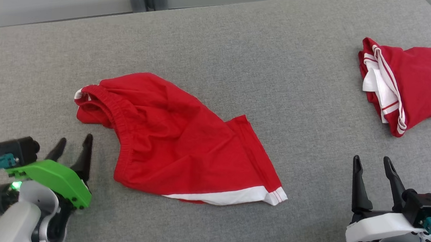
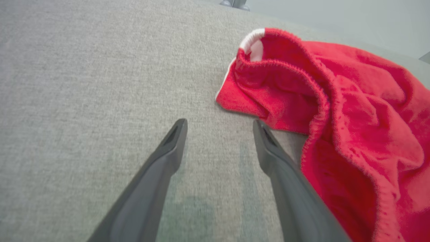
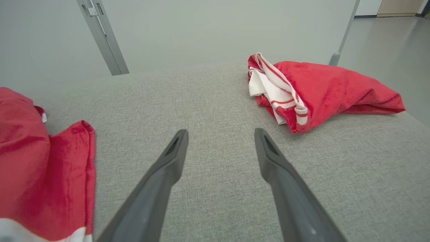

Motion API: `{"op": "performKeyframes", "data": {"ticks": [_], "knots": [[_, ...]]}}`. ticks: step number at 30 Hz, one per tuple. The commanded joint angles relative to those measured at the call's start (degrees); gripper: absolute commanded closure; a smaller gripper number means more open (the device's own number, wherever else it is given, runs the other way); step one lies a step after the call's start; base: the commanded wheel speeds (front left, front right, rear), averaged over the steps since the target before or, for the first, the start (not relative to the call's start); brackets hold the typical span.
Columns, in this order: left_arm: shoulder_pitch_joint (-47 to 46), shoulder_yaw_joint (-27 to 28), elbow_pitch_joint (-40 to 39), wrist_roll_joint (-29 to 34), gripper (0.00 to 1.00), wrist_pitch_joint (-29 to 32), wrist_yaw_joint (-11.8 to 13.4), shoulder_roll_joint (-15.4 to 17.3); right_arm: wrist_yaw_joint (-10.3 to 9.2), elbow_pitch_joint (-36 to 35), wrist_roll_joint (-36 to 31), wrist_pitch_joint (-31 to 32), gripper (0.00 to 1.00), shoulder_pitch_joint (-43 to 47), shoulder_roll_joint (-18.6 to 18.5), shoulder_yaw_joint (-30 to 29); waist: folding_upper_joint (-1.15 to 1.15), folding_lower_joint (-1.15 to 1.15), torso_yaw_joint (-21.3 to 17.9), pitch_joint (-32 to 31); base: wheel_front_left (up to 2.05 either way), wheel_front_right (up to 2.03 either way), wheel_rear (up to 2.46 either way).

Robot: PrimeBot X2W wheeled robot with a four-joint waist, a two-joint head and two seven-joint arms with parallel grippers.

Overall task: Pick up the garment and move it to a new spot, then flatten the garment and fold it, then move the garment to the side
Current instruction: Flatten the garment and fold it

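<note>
The left claw is wide open, with nothing between its fingers, and it hangs low over the grey pad. The red shorts lie just to its right and slightly ahead, crumpled rather than flat. Their elastic waistband is the part nearest this claw. In the left wrist view the claw points at bare pad, and the shorts bunch along its right finger. Whether that finger touches the cloth I cannot tell. The waistband opening gapes just ahead of the right fingertip, showing a bit of white lining.

The right claw is also open and empty, its fingers spread over bare pad. The shorts are well off to its left, and their white-banded hem is the end closest to it. In the right wrist view the claw has the shorts at its far left. A folded red and white garment lies ahead of it and to its right, apart from both fingers.
</note>
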Motion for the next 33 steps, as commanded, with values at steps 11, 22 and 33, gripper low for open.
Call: {"op": "performKeyframes", "data": {"ticks": [11,22,33], "knots": [[13.8,-2.5,-26.3,-3.9,0.00,5.2,-0.2,3.6,-0.04,-0.3,-0.4,-0.2,0.00,0.5,-0.1,0.1,0.00,0.00,1.1,-0.1,0.00,0.00,0.00],[10.4,-4.3,-22.7,-2.6,0.00,8.8,2.4,2.9,-0.04,-0.2,0.2,-0.1,0.00,-0.7,-0.1,0.6,0.00,0.00,-1.4,0.9,0.00,0.00,0.00],[7.5,-4.1,-26.7,-3.2,1.00,9.5,1.5,2.4,-0.04,0.0,0.9,-0.1,0.00,-0.6,-0.1,0.8,0.00,0.00,-3.5,1.4,0.00,0.00,0.00]]}}
